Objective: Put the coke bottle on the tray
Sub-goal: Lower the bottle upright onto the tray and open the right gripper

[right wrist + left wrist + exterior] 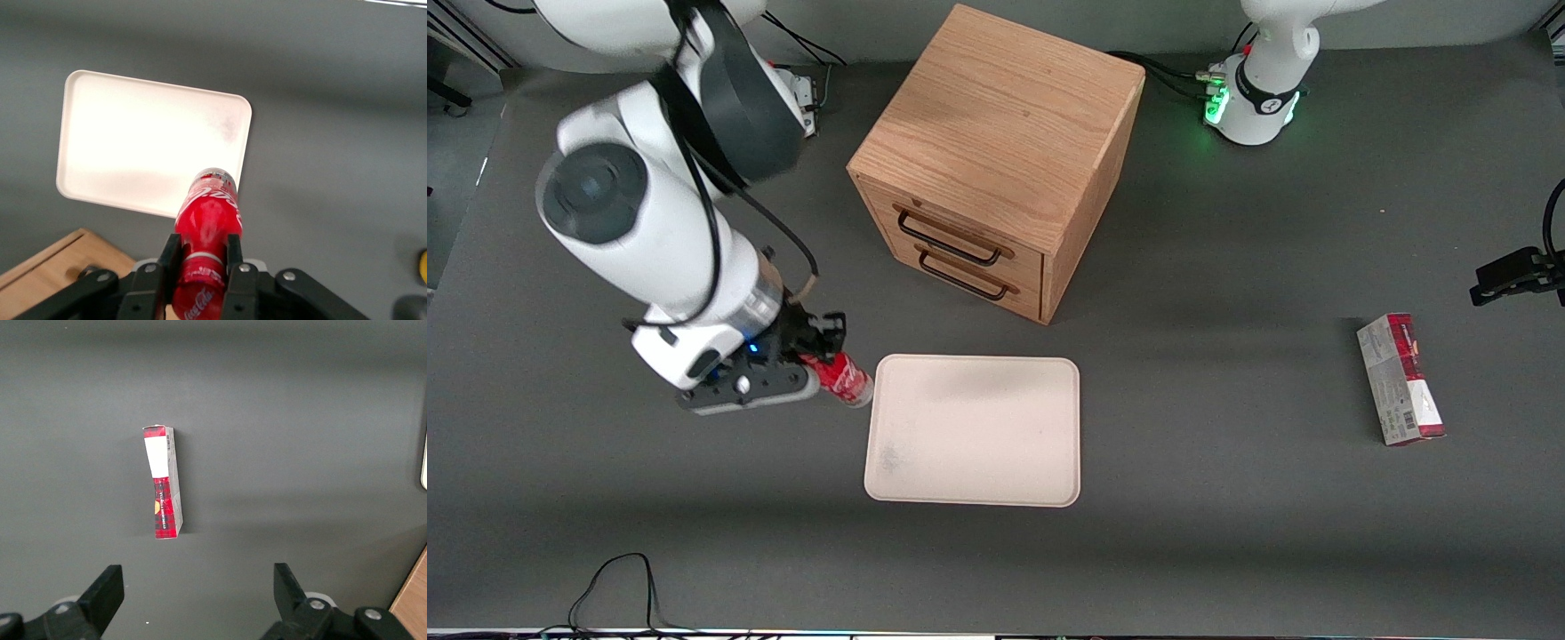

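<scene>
At centre-left of the front frame, the gripper clamps the bottle, fingers closed on its sides. The bottle seems lifted, beside the tray edge

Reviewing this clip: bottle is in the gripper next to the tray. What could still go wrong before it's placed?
1. The gripper holds the coke bottle near its capped end, so the free end could sag or slip out.
2. The bottle hangs beside the tray, at its edge nearest the working arm; released too early, it may land on the rim or the table.
3. Held tilted rather than upright, it may roll once released.
</scene>
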You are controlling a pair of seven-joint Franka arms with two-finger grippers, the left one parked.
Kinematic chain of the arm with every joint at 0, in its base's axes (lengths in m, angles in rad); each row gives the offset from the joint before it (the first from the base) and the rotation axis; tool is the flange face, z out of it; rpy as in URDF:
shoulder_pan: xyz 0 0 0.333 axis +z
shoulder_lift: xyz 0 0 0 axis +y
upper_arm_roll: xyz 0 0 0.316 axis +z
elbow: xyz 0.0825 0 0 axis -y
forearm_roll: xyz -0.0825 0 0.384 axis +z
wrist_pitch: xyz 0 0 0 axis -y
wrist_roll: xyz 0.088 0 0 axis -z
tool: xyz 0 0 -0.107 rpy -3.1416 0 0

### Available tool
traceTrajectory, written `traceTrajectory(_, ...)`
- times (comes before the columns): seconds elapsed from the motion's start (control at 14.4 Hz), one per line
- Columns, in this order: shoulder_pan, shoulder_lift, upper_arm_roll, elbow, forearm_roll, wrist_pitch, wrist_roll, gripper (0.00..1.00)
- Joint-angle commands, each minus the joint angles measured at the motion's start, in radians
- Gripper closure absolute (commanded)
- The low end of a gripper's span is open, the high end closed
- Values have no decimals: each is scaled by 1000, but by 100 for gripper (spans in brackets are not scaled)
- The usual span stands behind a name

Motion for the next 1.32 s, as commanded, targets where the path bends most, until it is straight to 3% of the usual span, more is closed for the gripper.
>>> traceTrajectory(0.0,-3,118,-3,71,-5,51,14,100)
traceTrajectory(0.62,0,289,-4,68,-22,180,14,100)
traceTrajectory(1.04,0,324,-4,66,-46,219,26,100)
traceTrajectory(1.11,0,326,-3,65,-46,219,26,94)
traceTrajectory(1.18,0,326,-3,63,-45,225,28,27)
traceTrajectory(1.25,0,326,-3,63,-45,229,28,0)
